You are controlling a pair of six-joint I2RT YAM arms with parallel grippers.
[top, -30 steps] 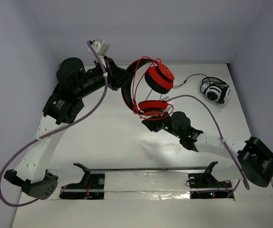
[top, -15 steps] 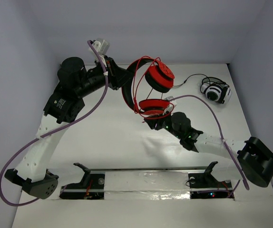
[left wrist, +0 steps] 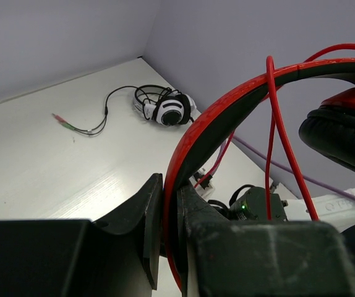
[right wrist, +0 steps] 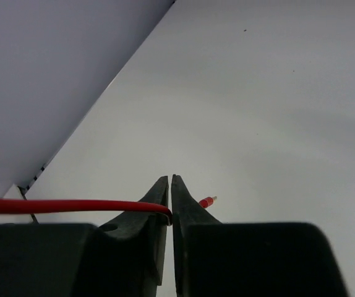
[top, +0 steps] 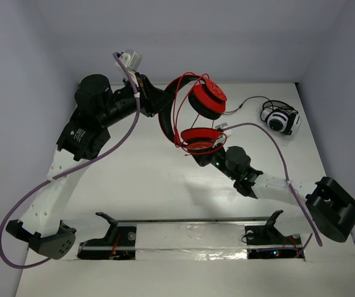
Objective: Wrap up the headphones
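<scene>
The left gripper (left wrist: 170, 193) is clamped on the headband (left wrist: 227, 111) and holds the headphones (top: 197, 117) in the air above the desk (top: 153, 185). The right gripper (right wrist: 170, 185) is closed on the cable (right wrist: 72, 205) close to its plug (right wrist: 208, 201), just below the lower earcup (top: 199, 137). Cable loops already cross the headband; the exact number of turns is not readable. Remaining, by estimate: lay the short free end and secure it

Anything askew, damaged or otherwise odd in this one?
Nothing looks damaged or spilled. The left tool holds the red headphones up by the headband; the right tool pinches their red cable. The white headphones lie far right, dark cord sprawled loose.
</scene>
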